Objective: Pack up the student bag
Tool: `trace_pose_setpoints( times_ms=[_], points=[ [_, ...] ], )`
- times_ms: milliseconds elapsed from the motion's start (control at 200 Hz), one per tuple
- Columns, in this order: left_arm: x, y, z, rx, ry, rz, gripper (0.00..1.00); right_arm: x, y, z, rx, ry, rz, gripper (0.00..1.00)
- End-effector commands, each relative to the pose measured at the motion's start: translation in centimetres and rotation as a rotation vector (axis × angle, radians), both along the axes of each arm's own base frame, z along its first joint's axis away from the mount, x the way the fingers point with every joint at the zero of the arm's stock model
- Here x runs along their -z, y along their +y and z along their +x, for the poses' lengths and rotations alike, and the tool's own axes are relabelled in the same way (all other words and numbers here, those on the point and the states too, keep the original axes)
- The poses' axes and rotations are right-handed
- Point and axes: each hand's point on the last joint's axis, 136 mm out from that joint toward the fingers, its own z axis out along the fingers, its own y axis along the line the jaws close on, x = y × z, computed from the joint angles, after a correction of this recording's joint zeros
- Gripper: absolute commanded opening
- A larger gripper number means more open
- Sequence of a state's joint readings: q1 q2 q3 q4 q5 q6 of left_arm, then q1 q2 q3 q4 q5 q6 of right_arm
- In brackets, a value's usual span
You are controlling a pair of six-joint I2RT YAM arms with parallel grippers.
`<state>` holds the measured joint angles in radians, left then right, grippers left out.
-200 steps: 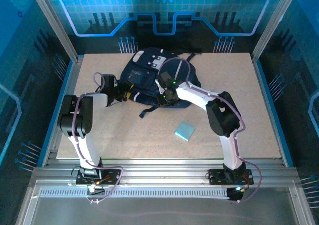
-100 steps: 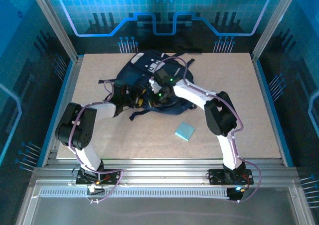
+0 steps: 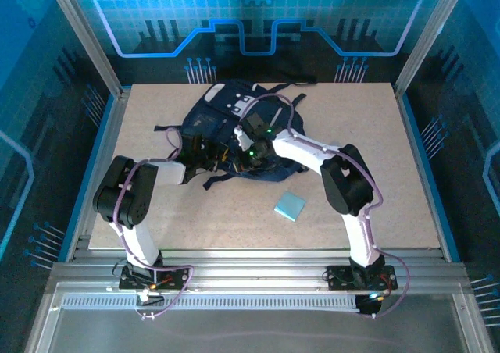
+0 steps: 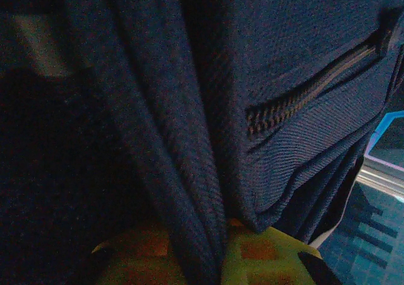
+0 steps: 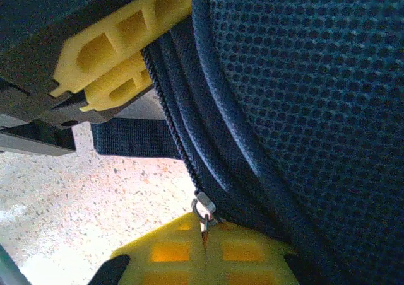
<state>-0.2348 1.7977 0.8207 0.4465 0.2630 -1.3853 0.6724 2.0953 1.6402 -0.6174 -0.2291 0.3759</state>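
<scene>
The bench (image 3: 195,212) is carrying the student bag (image 3: 215,119), which is lying slumped and crumpled towards its far middle, straps trailing out on the near side. The bag is looking soft and floppy, bulky but not heavy, so it is likely to sag and fold wherever it is lifted. The best places to take hold are probably the seams, the straps and the zip hardware, not the loose panels.

The left gripper (image 4: 222,253) is pressing in at the bag's near-left side, its jaws pinched nearly together on a hanging fold of navy fabric. The right gripper (image 5: 204,238) is sitting at the bag's near edge beside mesh-textured cloth, its jaws closed tight on the small metal zip pull (image 5: 202,208).

A pale blue booklet (image 3: 291,206) is lying apart on the bench, nearer the arms' bases, waiting to be packed.
</scene>
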Motion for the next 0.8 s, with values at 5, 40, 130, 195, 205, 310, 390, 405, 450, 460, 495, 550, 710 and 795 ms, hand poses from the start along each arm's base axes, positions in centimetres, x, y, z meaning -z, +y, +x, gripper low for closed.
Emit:
trace_pose_setpoints(
  times_ms=[5,40,130,195,205,310,390,405,450,460,495,550,710,795],
  points=[
    [-2.2,1.6,0.7,-0.033,-0.063,0.03,0.0,2.4,-7.3,-3.5,0.042,0.12,-0.25,0.0],
    [-2.4,1.7,0.6,-0.032,-0.067,0.03,0.0,2.4,-8.3,-3.4,0.061,0.114,-0.269,0.0],
    [-2.8,1.7,0.4,-0.032,-0.07,0.024,0.0,2.0,-10.4,-3.2,0.105,0.109,-0.306,0.0],
    [-3.1,1.5,0.4,-0.027,-0.074,0.016,0.0,1.7,-11.3,-3.4,0.129,0.122,-0.308,0.0],
    [-3.2,1.5,0.4,-0.025,-0.075,0.014,0.0,1.6,-11.3,-3.5,0.132,0.123,-0.305,0.0],
    [-3.6,1.4,0.3,-0.026,-0.082,0.009,0.0,1.1,-10.2,-4.5,0.14,0.157,-0.243,0.0],
    [-3.6,1.8,0.2,-0.042,-0.084,0.02,0.0,1.4,-10.1,-5.5,0.146,0.185,-0.259,0.0],
    [-3.6,1.9,0.2,-0.046,-0.085,0.022,0.0,1.5,-10.2,-5.7,0.15,0.189,-0.267,0.0],
    [-3.5,2.2,0.3,-0.052,-0.088,0.027,0.0,1.8,-11.0,-5.9,0.154,0.182,-0.305,0.0],
    [-3.5,2.3,0.3,-0.054,-0.087,0.027,0.0,1.9,-11.3,-6.0,0.156,0.179,-0.319,0.0],
    [-3.4,2.6,0.5,-0.055,-0.087,0.025,0.0,2.1,-12.5,-5.8,0.167,0.157,-0.368,0.0],
    [-3.5,3.1,0.7,-0.05,-0.086,0.009,0.0,2.1,-14.9,-5.3,0.184,0.121,-0.448,0.0],
    [-3.7,4.3,0.6,0.034,-0.064,0.031,0.0,0.3,-20.8,-2.4,0.213,0.044,-0.568,0.0],
    [-3.9,5.1,0.4,0.07,-0.057,0.058,0.0,-1.0,-22.1,-0.3,0.205,-0.022,-0.559,0.0]
  ],
)
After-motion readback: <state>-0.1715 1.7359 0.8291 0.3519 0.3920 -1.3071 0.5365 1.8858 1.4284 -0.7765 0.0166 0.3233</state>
